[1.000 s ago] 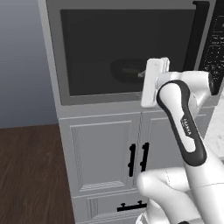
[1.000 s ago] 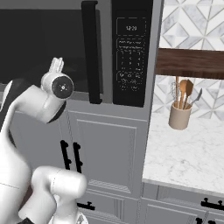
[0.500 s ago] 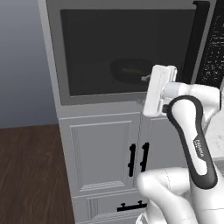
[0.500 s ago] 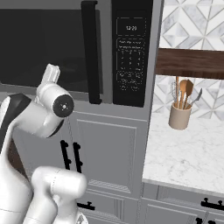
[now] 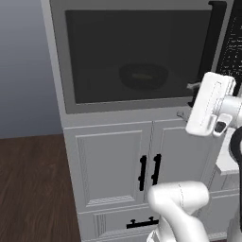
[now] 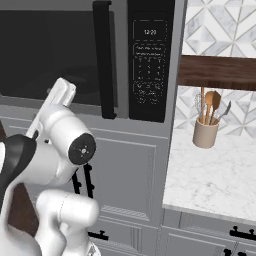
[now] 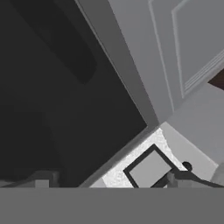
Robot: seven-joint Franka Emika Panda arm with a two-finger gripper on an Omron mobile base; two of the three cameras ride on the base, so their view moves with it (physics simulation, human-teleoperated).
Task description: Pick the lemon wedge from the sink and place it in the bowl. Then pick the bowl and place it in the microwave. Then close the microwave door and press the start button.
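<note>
You are looking at a microwave (image 5: 56, 71) with its door (image 5: 137, 52) lying shut across the front. Through the tinted window, the bowl (image 5: 143, 76) is sitting inside on the turntable, and a pale yellowish streak is showing in it. That streak is probably the lemon wedge (image 5: 142, 75), though it is too dim to confirm.

Judging from this, the first two stages are reading as done: wedge in the bowl, bowl in the microwave. The door closing also appears complete, since no gap is showing along the handle (image 6: 103, 60) side in either base view.

Your gripper (image 5: 189, 99) is hanging just beside the door's lower right corner, below the handle. Its fingers are standing spread wide and are grasping nothing. In the hand view, the camera is showing the window edge and a pale cabinet door.

What is remaining is the start button on the control panel (image 6: 150, 60). The panel is sitting to the right of the handle, so you are facing a short move rightward and upward. Which small key is start cannot be told here.
</note>
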